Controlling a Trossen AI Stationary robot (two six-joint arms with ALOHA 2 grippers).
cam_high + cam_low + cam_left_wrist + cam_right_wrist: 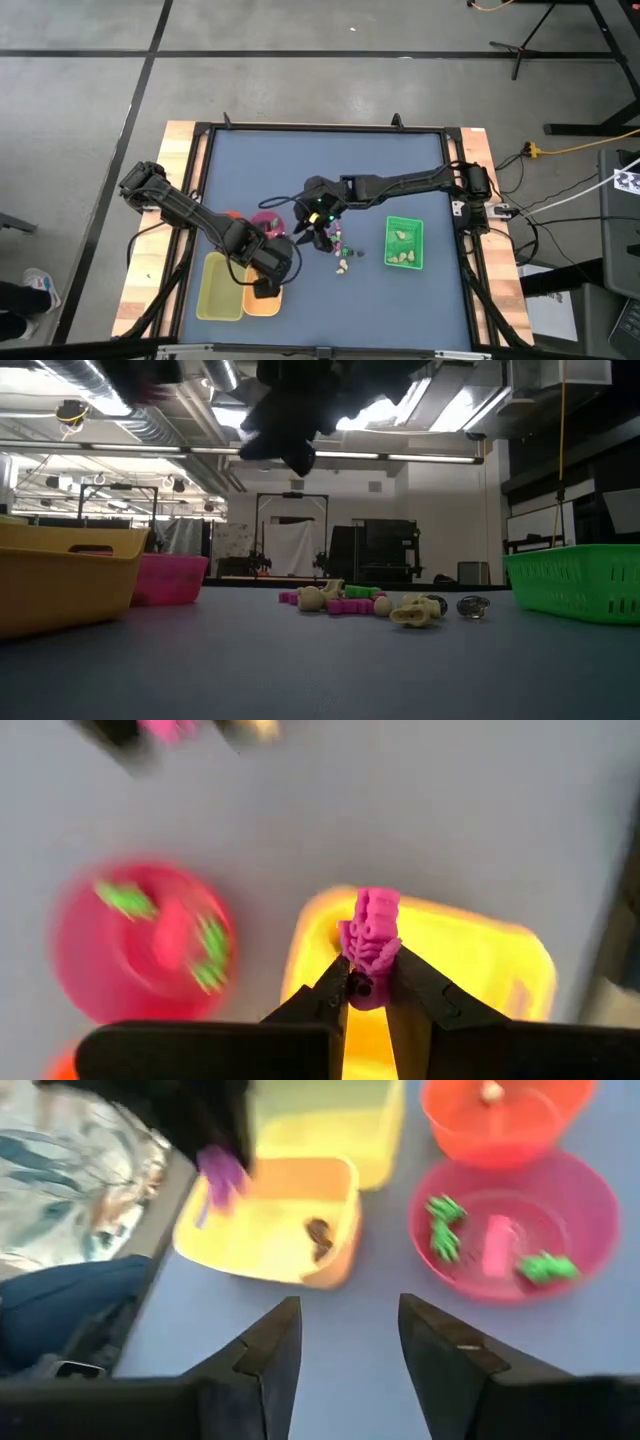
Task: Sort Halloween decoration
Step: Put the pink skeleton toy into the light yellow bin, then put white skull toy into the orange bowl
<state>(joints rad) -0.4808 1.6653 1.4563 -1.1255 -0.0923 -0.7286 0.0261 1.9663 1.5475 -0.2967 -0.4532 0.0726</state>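
Nearest the low camera, bare blue bench is filling the foreground, and everything here is placed from it. The blue bench (330, 160) is carrying the sorting layout: the yellow tray at the near left, the orange-yellow tray (270, 1220) touching its right side, the pink bowl (515, 1225) just beyond that, and the green basket (404, 243) well apart to the right.

Above the orange-yellow tray, the left hand (368, 988) is gripping a magenta trinket (370, 942), fingers clamped on its lower end. That piece looks ridged and elongated; its long axis is running straight out from between the fingers, free end pointing away from the wrist. Held this way, it seems poised for a drop into a tray, presumably so that colours or kinds go to separate containers.

Beyond the trays, near the pink bowl, the right hand (345, 1355) is hovering with its fingers spread apart and nothing between them, probably freshly emptied.

Between the pink bowl and the green basket, the unsorted pile (375, 603) of cream, magenta and green trinkets is lying loose on the bench.
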